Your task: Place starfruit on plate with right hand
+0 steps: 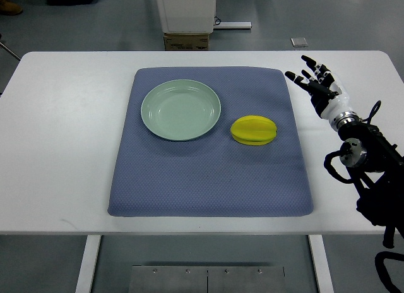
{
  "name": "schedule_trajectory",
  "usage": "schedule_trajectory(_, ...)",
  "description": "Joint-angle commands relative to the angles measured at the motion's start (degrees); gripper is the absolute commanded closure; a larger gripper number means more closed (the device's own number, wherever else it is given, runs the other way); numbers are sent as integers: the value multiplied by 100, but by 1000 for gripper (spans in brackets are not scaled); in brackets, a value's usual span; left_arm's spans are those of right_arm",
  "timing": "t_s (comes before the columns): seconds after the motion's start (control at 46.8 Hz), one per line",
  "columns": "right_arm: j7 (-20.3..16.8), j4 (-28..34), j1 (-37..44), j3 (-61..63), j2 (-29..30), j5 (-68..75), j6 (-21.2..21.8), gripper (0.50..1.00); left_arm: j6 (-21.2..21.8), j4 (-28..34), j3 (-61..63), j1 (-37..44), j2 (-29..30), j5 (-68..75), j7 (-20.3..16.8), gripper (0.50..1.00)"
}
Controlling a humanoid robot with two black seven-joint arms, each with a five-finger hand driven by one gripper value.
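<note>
A yellow starfruit (254,130) lies on the blue mat (208,173), just right of a pale green plate (181,110) that holds nothing. My right hand (314,81) hovers over the white table beyond the mat's right edge, up and to the right of the starfruit. Its fingers are spread and hold nothing. The right arm runs down along the picture's right edge. No left arm shows.
The white table (63,148) carries the mat in its middle. Beyond the far edge stand a cardboard box (187,40) and a white cabinet (186,9) on the grey floor.
</note>
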Motion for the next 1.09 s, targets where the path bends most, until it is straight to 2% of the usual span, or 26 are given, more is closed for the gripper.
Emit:
schedule_trajectory(0.0,9,0,-25,-3,0,0,0,500,2,0,-5,0,0,-4,0,500)
schedule_trajectory(1.068,18,35,27,-20,-71,9,9,500,37,9,-5,18,0,-4,0,500)
